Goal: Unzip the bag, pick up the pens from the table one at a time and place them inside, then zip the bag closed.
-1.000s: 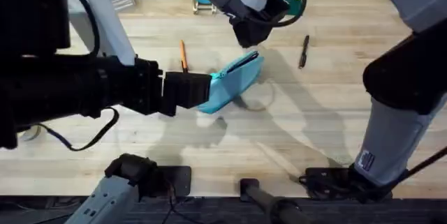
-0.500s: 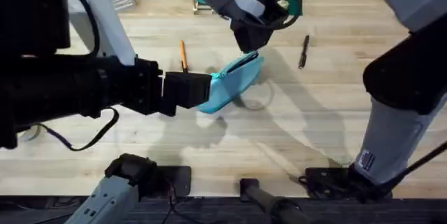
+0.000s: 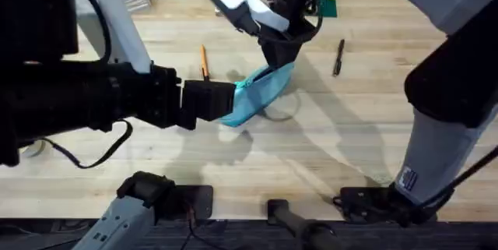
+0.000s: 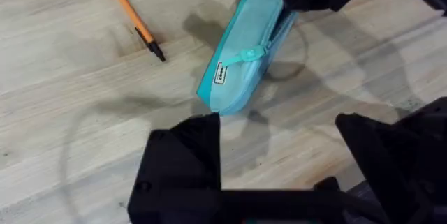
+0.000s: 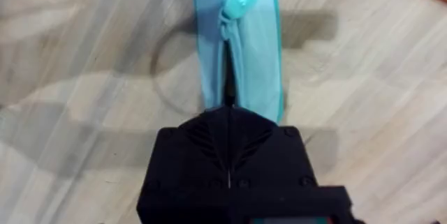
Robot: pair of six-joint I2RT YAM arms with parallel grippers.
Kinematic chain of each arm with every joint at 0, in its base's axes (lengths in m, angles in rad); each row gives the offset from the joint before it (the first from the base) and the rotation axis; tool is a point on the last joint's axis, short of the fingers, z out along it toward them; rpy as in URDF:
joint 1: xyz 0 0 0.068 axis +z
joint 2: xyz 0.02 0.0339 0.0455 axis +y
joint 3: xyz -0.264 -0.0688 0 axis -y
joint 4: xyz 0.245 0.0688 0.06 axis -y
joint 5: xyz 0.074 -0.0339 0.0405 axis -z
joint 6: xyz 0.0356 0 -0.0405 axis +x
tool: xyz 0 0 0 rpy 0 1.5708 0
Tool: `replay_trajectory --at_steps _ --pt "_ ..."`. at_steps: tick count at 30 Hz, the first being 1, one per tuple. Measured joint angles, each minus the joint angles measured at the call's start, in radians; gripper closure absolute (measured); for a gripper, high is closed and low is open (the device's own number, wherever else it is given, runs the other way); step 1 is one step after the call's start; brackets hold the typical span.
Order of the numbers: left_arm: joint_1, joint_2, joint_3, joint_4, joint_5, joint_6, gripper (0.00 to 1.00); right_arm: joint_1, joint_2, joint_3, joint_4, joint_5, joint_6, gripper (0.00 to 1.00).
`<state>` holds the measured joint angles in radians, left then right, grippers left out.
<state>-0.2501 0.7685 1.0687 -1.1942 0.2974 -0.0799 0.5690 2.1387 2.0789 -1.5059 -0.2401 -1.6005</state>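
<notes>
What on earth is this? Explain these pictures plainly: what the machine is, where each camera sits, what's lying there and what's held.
It's a robot with two arms at a wooden table, each ending in a two-finger pincer. One picture looks down from above the arms' bases; the other two come from small cameras on each wrist, so each shows its own black fingers at the bottom.

On the table lie a light-blue bag, an orange pen and a black pen.

The right pincer is shut on nothing, just above one end of the bag. The left pincer is open beside the other end, holding nothing. Both pens lie untouched.
</notes>
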Motion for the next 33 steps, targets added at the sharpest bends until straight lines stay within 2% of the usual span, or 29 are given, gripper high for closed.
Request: replay_trajectory --at_steps 11,18,25,33 --pt "0.000 0.000 0.000 0.000 0.000 0.000 0.006 -0.001 0.000 -0.096 0.058 -0.013 0.003 0.971" --pt "0.000 0.000 0.000 -0.003 0.000 0.000 0.006 -0.001 0.000 -0.100 0.111 -0.019 0.019 0.972" --pt "0.000 0.000 0.000 -0.095 -0.003 0.000 0.006 -0.001 0.026 -0.101 0.111 -0.023 0.023 0.972" --pt "0.000 0.000 0.000 -0.105 -0.003 0.000 0.006 -0.001 0.039 -0.103 0.112 -0.026 0.024 0.969"
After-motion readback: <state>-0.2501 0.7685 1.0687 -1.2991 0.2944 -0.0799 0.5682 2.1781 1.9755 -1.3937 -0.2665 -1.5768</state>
